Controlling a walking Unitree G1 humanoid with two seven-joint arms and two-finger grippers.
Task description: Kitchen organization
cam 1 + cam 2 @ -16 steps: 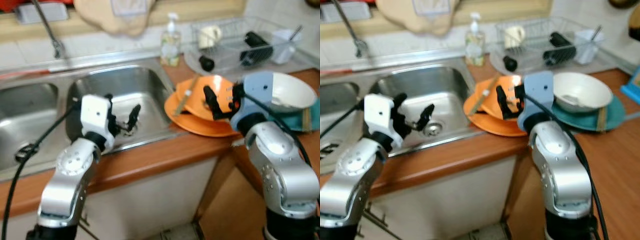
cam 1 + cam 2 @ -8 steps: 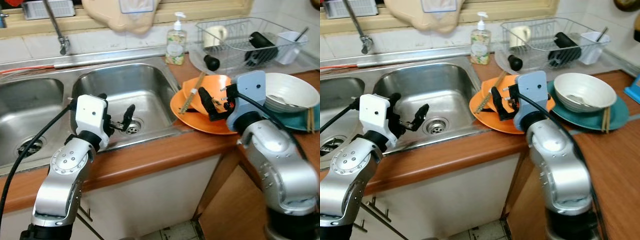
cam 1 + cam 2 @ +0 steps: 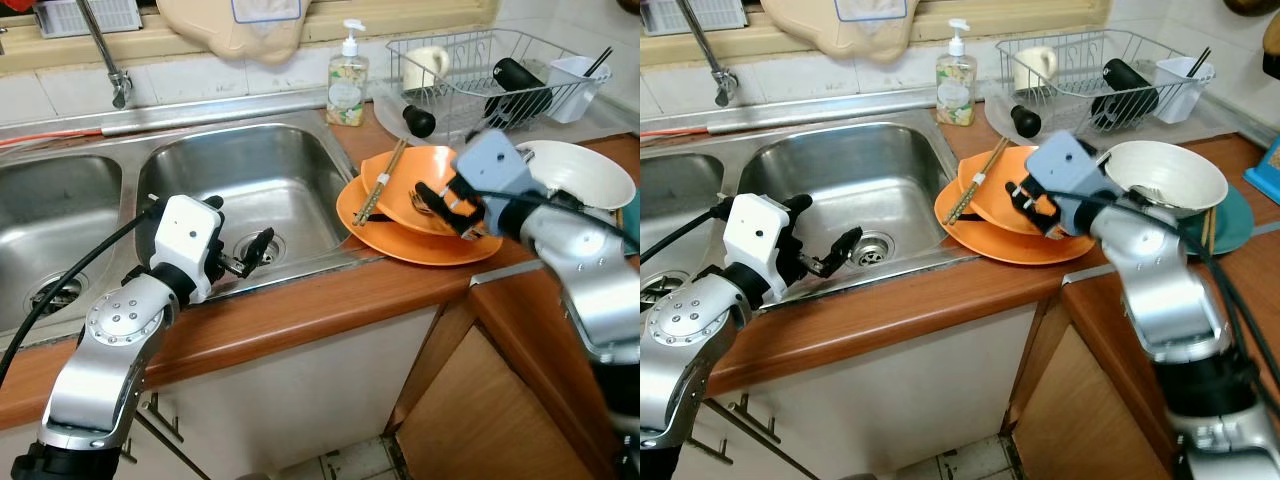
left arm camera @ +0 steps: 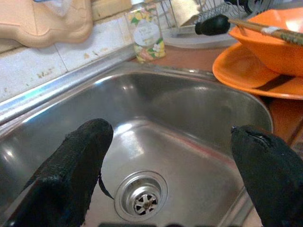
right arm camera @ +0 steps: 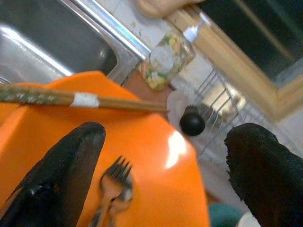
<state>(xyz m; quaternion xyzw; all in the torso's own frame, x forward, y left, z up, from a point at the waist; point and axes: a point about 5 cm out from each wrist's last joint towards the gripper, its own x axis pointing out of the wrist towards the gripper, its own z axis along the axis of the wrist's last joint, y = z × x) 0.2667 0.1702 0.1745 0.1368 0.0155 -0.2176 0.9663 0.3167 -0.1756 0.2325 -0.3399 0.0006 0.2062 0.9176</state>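
Hovering wide over orange bowl (image 3: 425, 195), right tool (image 3: 447, 207), fork (image 5: 112, 185) half-hidden.

– What is cut off or covered?
– The left basin of the steel sink (image 3: 40, 215) runs past the edge; the teal plate (image 3: 1230, 215) lies mostly under the white bowl (image 3: 1165, 175).
– And the small silver fork (image 5: 113, 187)?
– Its handle is blurred.
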